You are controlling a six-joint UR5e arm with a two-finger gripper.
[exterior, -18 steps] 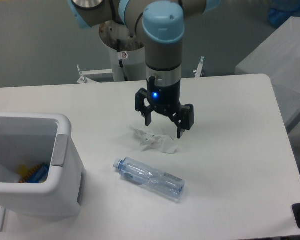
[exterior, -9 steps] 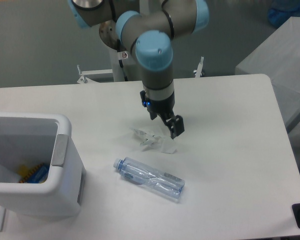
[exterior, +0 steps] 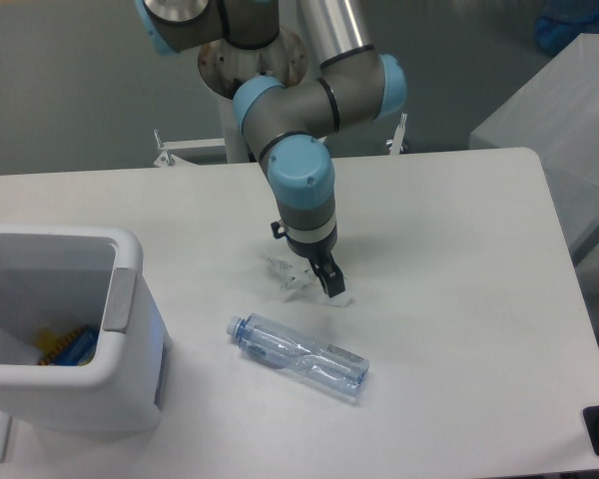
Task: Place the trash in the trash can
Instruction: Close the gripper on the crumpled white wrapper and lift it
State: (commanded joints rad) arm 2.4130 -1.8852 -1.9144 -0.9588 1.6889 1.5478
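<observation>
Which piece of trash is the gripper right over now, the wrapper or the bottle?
The crumpled white wrapper. The gripper is coming down over it, while the clear bottle lies apart, nearer the table's front edge.

A robotics lab or test cell, by every sign. Industrial arm (exterior: 304, 150) with grey links and pale blue joint caps, bolted on a pedestal behind a plain white table (exterior: 459, 299). Bare grey floor and wall around it, no household furnishing anywhere. Staged props only: a white bin (exterior: 130, 329), a crushed bottle (exterior: 299, 356), a crumpled wrapper (exterior: 292, 276). Another grey-white bench (exterior: 559, 120) at the right edge.
</observation>
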